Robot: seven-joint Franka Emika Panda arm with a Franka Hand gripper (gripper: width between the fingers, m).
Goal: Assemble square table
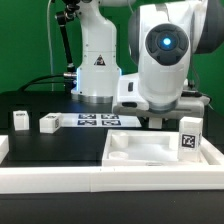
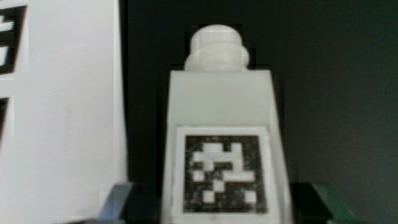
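Note:
The wrist view shows a white leg (image 2: 221,120) lying on the black table, with a black-white tag on its upper face and a rounded screw tip at its far end. My gripper (image 2: 222,212) straddles its near end, with dark pads against both sides, shut on it. In the exterior view the hand hangs low behind the square tabletop (image 1: 135,152), a white slab with a raised rim, and its fingers show just above the far rim. Another leg (image 1: 188,138) stands upright at the exterior view's right. Two more legs (image 1: 20,120) (image 1: 48,123) sit at the left.
The marker board (image 1: 95,120) lies flat in front of the robot's base. A long white rail (image 1: 100,182) borders the front of the black table. Beside the held leg, a white surface (image 2: 63,110) carries black tag marks.

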